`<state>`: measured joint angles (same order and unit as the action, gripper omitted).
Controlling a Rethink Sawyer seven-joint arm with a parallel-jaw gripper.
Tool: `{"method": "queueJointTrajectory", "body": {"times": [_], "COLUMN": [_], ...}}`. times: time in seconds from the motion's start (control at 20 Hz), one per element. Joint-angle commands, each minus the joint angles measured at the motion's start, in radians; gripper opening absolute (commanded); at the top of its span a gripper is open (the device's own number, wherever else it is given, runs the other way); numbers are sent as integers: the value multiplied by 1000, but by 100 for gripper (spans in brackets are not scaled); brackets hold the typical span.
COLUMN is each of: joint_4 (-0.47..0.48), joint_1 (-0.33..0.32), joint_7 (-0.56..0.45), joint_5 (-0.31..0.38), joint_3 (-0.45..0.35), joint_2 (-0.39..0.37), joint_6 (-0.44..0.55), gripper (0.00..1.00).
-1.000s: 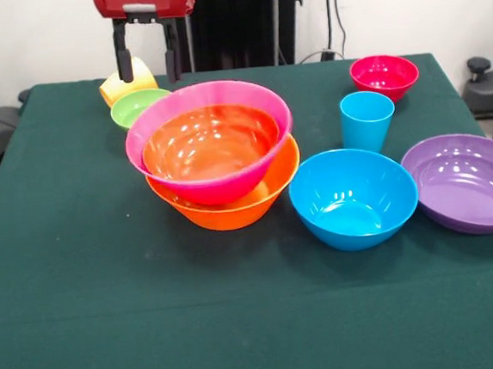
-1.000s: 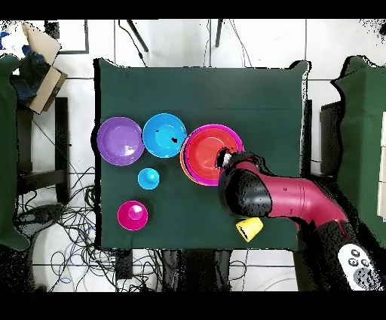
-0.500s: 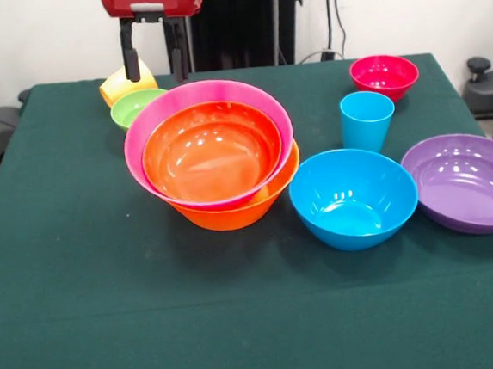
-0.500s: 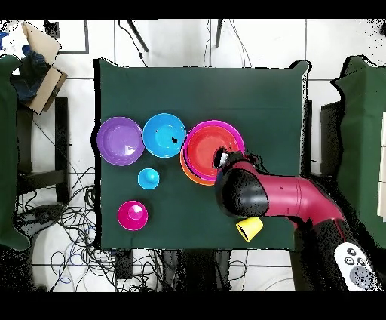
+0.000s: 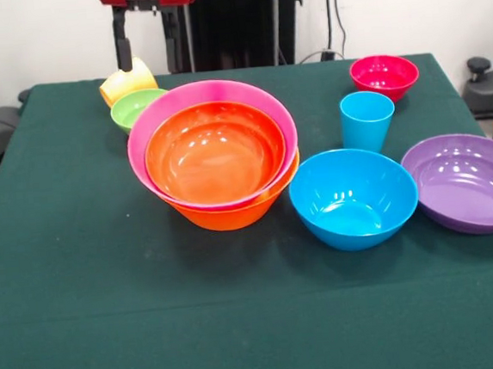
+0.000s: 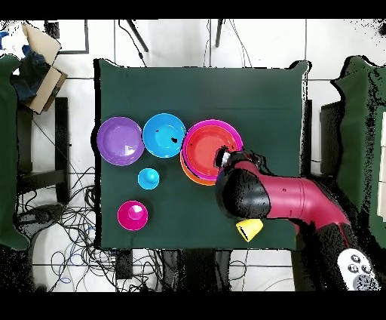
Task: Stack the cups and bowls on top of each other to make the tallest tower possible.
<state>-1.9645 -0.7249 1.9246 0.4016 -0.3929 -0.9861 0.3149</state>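
The tower stands left of the table's middle in the front view: a red-orange bowl (image 5: 215, 151) nested in the large pink bowl (image 5: 142, 129), which is nested in the large orange bowl (image 5: 232, 213). It also shows in the overhead view (image 6: 211, 151). My gripper (image 5: 145, 46) hangs open and empty above the tower. The yellow-orange cup (image 5: 127, 81) lies on its side next to the small green bowl (image 5: 136, 106). The light blue cup (image 5: 367, 119) stands upright at the right.
A blue bowl (image 5: 353, 197), a purple bowl (image 5: 464, 181) and a small magenta bowl (image 5: 383, 75) sit on the green table (image 5: 82, 277) to the right of the tower. In the overhead view my arm (image 6: 260, 195) covers the green bowl.
The pink and red-orange bowls have shifted and sit tilted toward the front in the orange bowl. My gripper has risen, still open.
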Motion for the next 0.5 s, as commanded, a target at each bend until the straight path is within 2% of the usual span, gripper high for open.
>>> {"method": "queueJointTrajectory", "body": {"times": [0.05, 0.1, 0.25, 0.35, 0.5], "joint_4": [-57, -45, -25, -24, 4], "joint_1": [44, 51, 55, 62, 117], "joint_7": [-107, -116, -112, -78, 21], "joint_5": [-110, -127, -140, -125, -40], "joint_3": [-31, -28, -37, -43, -12], "joint_2": [-213, -237, -245, -214, -131], "joint_6": [364, 415, 457, 407, 305], "gripper": [100, 100, 100, 100, 100]}}
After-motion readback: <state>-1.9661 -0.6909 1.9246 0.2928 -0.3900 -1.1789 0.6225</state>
